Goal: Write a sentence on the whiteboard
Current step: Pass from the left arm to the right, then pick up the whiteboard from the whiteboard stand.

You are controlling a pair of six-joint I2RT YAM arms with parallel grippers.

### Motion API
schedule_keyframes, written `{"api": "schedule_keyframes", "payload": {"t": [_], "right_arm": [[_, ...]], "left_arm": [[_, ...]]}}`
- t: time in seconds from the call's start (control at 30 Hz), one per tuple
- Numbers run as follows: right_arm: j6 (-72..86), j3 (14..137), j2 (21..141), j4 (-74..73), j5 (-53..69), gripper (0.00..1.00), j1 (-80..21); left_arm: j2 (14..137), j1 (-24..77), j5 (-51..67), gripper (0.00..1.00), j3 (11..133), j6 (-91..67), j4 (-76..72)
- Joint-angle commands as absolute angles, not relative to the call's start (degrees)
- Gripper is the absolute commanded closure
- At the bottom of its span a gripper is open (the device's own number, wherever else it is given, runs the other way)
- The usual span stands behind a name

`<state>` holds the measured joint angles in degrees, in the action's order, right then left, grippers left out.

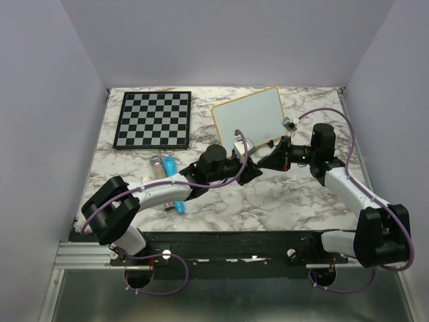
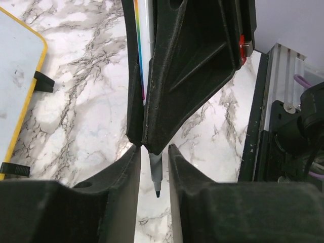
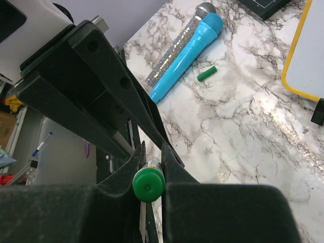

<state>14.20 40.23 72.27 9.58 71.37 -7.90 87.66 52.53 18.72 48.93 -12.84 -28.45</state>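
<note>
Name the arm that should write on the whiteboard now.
Right. The right gripper is shut on the marker, its green end between the fingers. The left gripper stands slightly open around the bare nib, gripping nothing. The whiteboard lies just ahead.

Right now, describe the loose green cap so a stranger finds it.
Start at the chessboard on the marble table, far left. Below it in the top view lie a silver microphone and a blue microphone; the green cap is the short stub beside the blue one.
</note>
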Motion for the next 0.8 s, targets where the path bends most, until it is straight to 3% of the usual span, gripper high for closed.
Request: {"api": "schedule_keyframes", "payload": {"t": [0.0, 0.13, 0.17, 0.27, 0.43, 0.6, 0.77], "right_arm": [[13.9, 41.7, 71.1, 8.5, 72.5, 0.99, -8.5], [10.0, 42.6, 69.4, 3.9, 65.4, 0.99, -7.5], [8.9, 42.9, 68.2, 2.7, 63.4, 0.99, -7.2], [3.4, 43.0, 65.6, 0.2, 52.1, 0.99, -7.1], [-1.1, 40.0, 58.7, 3.1, 38.7, 1.0, -7.0], [-5.3, 39.0, 56.0, 3.9, 31.7, 1.0, -7.1], [-6.9, 38.5, 53.7, 5.3, 26.8, 0.99, -7.1]], "left_arm": [[86.0, 52.3, 18.4, 0.5, 46.7, -13.2, -32.9], [80.9, 51.3, 18.4, 0.3, 42.9, -14.8, -34.7], [77.8, 50.6, 18.3, 0.29, 41.1, -14.9, -34.8], [70.4, 49.1, 15.8, 0.02, 36.3, -16.5, -34.3], [59.0, 41.9, 1.7, 0.01, 30.2, -26.5, -28.9], [60.3, 30.6, 10.4, 0.01, 32.9, -35.5, -19.9], [69.9, 26.8, 17.0, 0.04, 35.1, -41.0, -25.7]]}}
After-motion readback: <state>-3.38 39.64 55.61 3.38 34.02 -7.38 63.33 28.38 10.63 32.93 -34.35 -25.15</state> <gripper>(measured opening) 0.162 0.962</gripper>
